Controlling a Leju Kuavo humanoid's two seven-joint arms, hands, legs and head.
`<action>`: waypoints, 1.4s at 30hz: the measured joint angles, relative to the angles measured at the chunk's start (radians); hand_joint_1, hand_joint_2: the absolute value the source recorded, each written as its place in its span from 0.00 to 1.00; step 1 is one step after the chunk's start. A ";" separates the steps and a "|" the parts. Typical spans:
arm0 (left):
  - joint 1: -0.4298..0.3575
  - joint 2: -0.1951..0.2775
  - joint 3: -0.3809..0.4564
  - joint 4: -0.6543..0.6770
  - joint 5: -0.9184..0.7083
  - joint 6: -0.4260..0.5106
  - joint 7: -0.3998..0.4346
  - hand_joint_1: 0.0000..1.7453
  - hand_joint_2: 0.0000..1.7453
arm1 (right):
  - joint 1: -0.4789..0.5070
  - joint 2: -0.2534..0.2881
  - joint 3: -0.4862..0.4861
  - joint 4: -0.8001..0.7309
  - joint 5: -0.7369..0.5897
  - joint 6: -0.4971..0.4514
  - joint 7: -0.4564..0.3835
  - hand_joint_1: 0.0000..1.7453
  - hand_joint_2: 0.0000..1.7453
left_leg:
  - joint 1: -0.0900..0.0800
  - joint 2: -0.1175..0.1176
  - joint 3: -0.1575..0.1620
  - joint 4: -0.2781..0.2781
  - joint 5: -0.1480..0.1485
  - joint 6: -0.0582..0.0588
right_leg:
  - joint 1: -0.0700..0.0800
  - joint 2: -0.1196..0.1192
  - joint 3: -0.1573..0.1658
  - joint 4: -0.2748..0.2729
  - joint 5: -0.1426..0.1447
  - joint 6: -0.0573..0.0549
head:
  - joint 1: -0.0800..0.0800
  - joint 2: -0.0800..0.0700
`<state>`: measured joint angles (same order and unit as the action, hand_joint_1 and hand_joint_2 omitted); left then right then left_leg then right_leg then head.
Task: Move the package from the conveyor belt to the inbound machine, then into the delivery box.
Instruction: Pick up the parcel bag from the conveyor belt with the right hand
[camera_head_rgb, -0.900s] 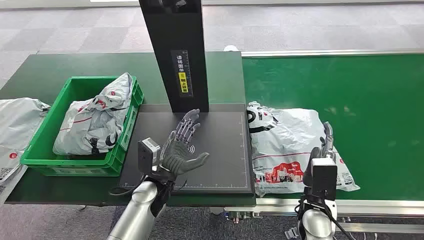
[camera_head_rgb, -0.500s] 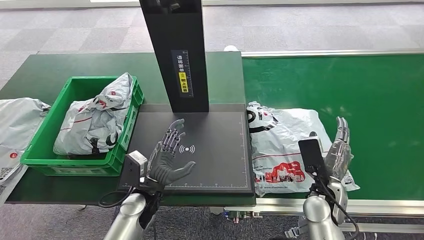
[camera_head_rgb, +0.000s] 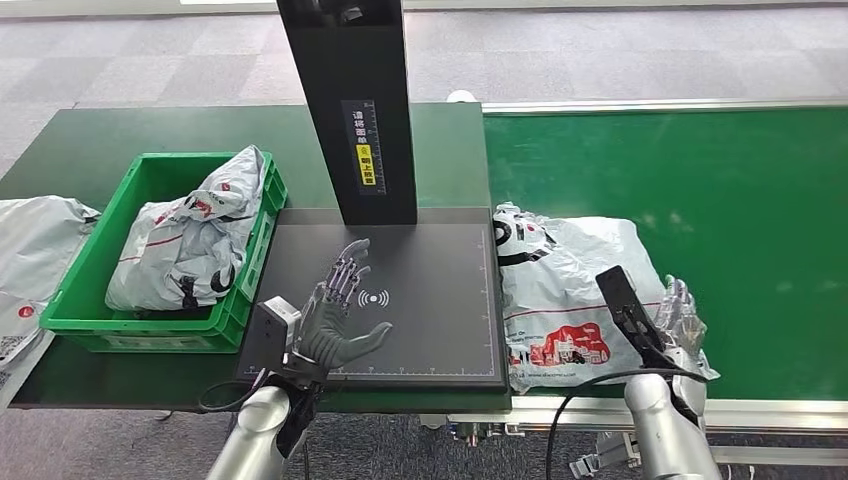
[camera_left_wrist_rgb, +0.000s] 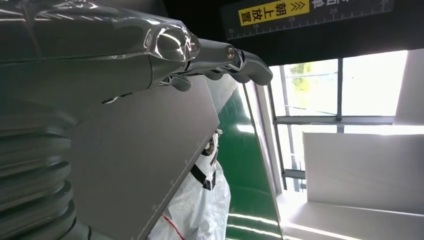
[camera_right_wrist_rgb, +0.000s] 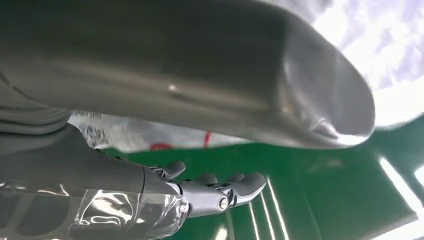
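The package (camera_head_rgb: 568, 290), a grey plastic mailing bag with red print, lies flat on the green conveyor belt (camera_head_rgb: 740, 200), its near edge just beside the black scanner plate (camera_head_rgb: 430, 300) of the inbound machine (camera_head_rgb: 350, 110). It is not lifted and is held by neither hand.

The right hand (camera_head_rgb: 678, 318) is set at the bag's right edge, toward the near-right corner, fingers spread and holding nothing; whether they touch the plastic cannot be told. The placement suggests that the bag is to be scooped or pushed from that side toward the plate.

The left hand (camera_head_rgb: 338, 310) is held above the plate with its fingers extended and apart, empty, probably ready to receive or steady the bag as it comes across.

The green bin (camera_head_rgb: 100, 260) beside the plate already holds another bag (camera_head_rgb: 190, 235), and is judged to be the delivery box, so the task's first transfer is not yet made.
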<state>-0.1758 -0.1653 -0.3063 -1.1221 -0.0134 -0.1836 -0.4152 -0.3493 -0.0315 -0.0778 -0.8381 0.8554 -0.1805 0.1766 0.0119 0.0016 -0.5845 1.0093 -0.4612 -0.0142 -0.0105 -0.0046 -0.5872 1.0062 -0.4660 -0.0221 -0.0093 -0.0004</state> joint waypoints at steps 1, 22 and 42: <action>-0.001 0.000 0.000 -0.001 -0.003 -0.002 0.006 0.00 1.00 | -0.009 -0.004 0.000 0.030 0.010 0.042 0.004 0.00 0.00 | 0.000 0.000 0.000 0.000 0.000 0.000 | 0.000 0.000 0.000 0.000 0.000 0.000 | 0.000 0.000; 0.037 0.011 0.000 -0.042 -0.005 0.008 0.030 0.00 1.00 | -0.081 -0.041 0.038 0.277 -0.091 0.108 -0.208 1.00 0.00 | 0.000 0.001 0.000 0.000 0.000 0.000 | 0.000 0.001 0.001 0.000 0.000 0.000 | 0.000 0.000; 0.053 0.019 0.000 -0.075 -0.005 0.029 0.029 0.00 1.00 | -0.041 0.000 0.024 0.118 -0.185 0.021 -0.253 1.00 1.00 | 0.000 0.001 0.000 0.000 0.000 0.000 | 0.000 0.001 0.000 0.000 0.000 0.000 | 0.000 0.000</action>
<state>-0.1227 -0.1462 -0.3063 -1.1975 -0.0179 -0.1550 -0.3861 -0.3898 -0.0318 -0.0538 -0.7203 0.6700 -0.1596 -0.0766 0.0119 0.0023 -0.5843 1.0093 -0.4611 -0.0143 -0.0103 -0.0039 -0.5868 1.0063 -0.4658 -0.0222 -0.0093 -0.0004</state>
